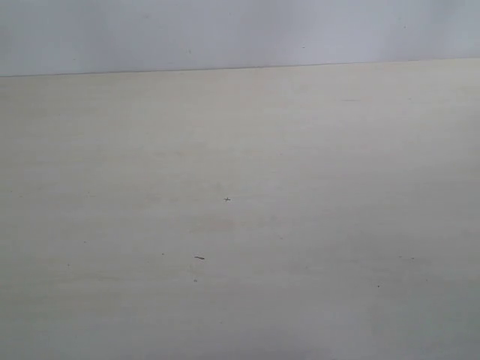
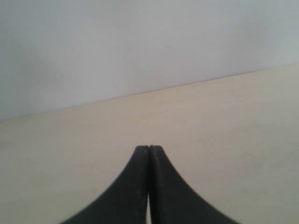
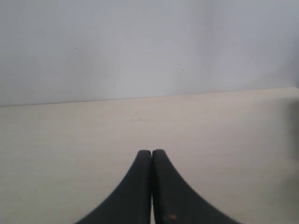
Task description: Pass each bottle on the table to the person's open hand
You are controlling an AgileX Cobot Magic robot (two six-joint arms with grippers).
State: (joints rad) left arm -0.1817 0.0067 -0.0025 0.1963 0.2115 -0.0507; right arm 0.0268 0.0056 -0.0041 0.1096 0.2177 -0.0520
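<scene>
Left gripper (image 2: 149, 150): two black fingers (image 2: 131, 186) with a matte, smooth finish. Each is broad at the base and curves to a narrow rounded tip. The tips meet flush along a straight seam, so the jaws are clenched with nothing between them. The long axis of the pair points toward the far edge of the table (image 2: 233, 140).

Right gripper (image 3: 152, 153): same form and finish. The tips are pressed together and nothing is gripped. One small orange spot (image 3: 172, 217) sits low on one finger, beside the seam. This pair also points toward the far edge.

Table: a flat, pale beige board with faint wood grain running parallel to the far edge. In the exterior view the surface takes up most of the picture, and the far edge crosses it from side to side as one straight, nearly level line.

Marks noted on the surface in the exterior view:
- A tiny cross-shaped mark (image 1: 226, 199) lies about mid-surface, well short of the far edge.
- A short dark dash (image 1: 199, 258) lies nearer the camera.
- A faint speck (image 1: 195, 280) lies just beside the dash.
- Another pin-sized speck (image 1: 379, 286) lies well apart from these three.

In the right wrist view a soft grey shadow (image 3: 293, 121) lies on the board close to the far edge.

Wall (image 1: 225, 30): a plain pale grey-blue surface rising directly behind the far edge. It is smooth and unpatterned apart from a few pin-sized dots.
</scene>
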